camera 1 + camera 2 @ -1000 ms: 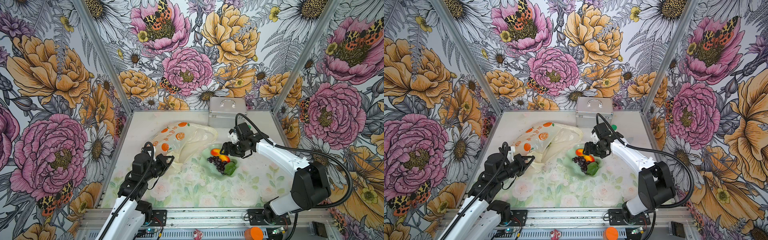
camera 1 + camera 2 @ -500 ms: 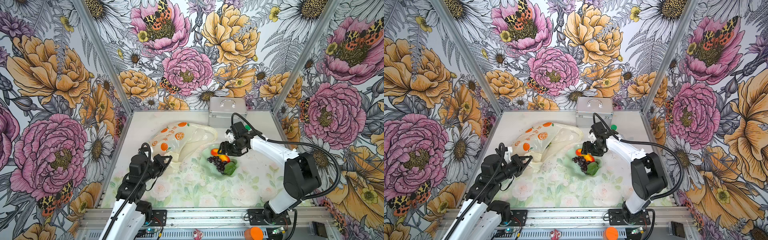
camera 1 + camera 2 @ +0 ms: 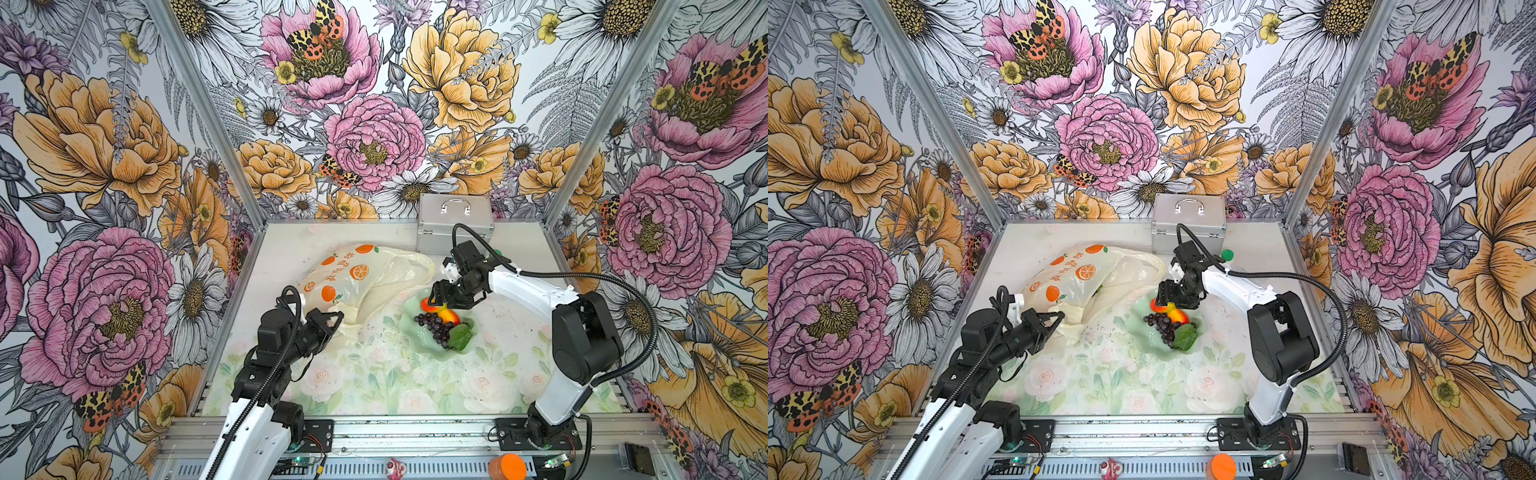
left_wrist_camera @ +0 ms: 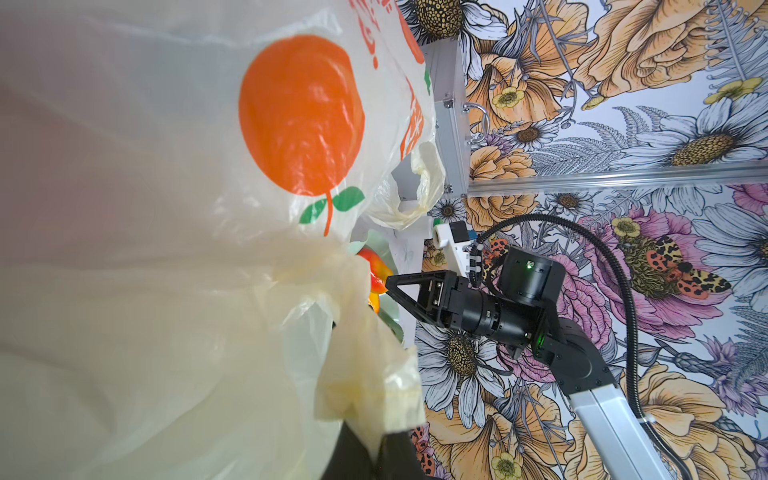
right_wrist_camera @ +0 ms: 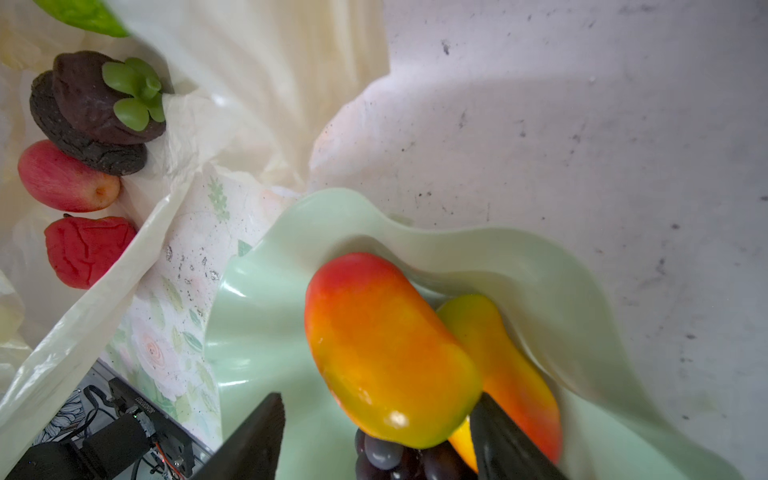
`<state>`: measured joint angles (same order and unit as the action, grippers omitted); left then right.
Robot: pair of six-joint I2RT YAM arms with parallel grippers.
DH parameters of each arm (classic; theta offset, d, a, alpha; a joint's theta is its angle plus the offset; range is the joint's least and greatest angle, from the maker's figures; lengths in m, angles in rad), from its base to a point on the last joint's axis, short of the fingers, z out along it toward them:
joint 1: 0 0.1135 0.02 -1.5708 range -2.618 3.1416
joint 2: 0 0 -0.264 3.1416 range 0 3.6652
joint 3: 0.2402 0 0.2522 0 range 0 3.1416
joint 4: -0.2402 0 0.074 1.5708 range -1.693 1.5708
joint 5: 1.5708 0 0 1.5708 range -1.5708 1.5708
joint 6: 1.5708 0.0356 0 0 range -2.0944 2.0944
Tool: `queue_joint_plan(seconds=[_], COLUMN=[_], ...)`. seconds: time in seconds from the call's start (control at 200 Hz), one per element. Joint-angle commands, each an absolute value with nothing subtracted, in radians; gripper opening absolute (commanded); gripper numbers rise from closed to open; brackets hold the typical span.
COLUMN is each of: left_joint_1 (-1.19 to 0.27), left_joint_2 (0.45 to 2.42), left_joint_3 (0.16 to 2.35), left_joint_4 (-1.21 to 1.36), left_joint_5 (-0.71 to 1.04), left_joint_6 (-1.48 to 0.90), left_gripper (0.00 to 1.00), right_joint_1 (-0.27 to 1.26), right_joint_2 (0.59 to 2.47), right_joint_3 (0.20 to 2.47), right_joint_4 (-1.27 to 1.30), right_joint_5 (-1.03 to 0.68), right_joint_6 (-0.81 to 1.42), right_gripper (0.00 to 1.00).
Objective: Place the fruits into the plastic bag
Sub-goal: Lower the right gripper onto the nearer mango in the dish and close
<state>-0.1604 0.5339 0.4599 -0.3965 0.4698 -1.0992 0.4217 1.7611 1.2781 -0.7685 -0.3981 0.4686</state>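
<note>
Our left gripper (image 3: 332, 321) pinches the plastic bag (image 3: 365, 276), which lies diagonally at centre-left, mouth facing the dish (image 3: 409, 332). Our right gripper (image 3: 437, 296), jaws wide, straddles the mango (image 5: 390, 353), red end toward the bag.

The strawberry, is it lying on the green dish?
No, the strawberry lies inside the plastic bag beside the apple, off the dish.

plastic bag (image 3: 374, 286): thin, translucent | dish (image 5: 257, 324): glossy | case (image 3: 432, 232): metal

The plastic bag (image 3: 365, 282) lies left of the dish (image 3: 415, 341) holding fruits (image 3: 437, 328), the case (image 3: 455, 232) behind them
</note>
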Motion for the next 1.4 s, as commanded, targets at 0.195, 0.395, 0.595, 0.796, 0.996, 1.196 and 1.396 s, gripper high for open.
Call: queue_joint_plan(seconds=[0.195, 0.395, 0.595, 0.796, 0.996, 1.196, 1.396], left_joint_1=[-0.117, -0.088, -0.072, -0.067, -0.066, -0.067, -0.066], left_joint_2=[0.539, 0.548, 0.556, 0.555, 0.547, 0.530, 0.512], left_joint_3=[0.460, 0.462, 0.465, 0.465, 0.461, 0.450, 0.438], left_joint_4=[-0.414, -0.419, -0.419, -0.426, -0.427, -0.431, -0.429], left_joint_5=[0.525, 0.552, 0.568, 0.573, 0.577, 0.572, 0.569], left_joint_6=[-1.060, -1.048, -1.042, -1.041, -1.042, -1.053, -1.062], left_gripper=[0.00, 0.00, 0.00, 0.00, 0.00, 0.00, 0.00], right_joint_1=[0.444, 0.456, 0.470, 0.477, 0.476, 0.473, 0.465], right_joint_2=[1.833, 1.864, 1.887, 1.892, 1.862, 1.825, 1.763], right_joint_3=[1.348, 1.360, 1.363, 1.371, 1.370, 1.360, 1.332], right_joint_4=[-0.750, -0.750, -0.752, -0.752, -0.750, -0.752, -0.752], right_joint_5=[-0.399, -0.393, -0.378, -0.368, -0.335, -0.334, -0.333], right_joint_6=[0.454, 0.454, 0.453, 0.457, 0.464, 0.475, 0.494], right_gripper=[0.71, 0.70, 0.75, 0.67, 0.46, 0.34, 0.33])
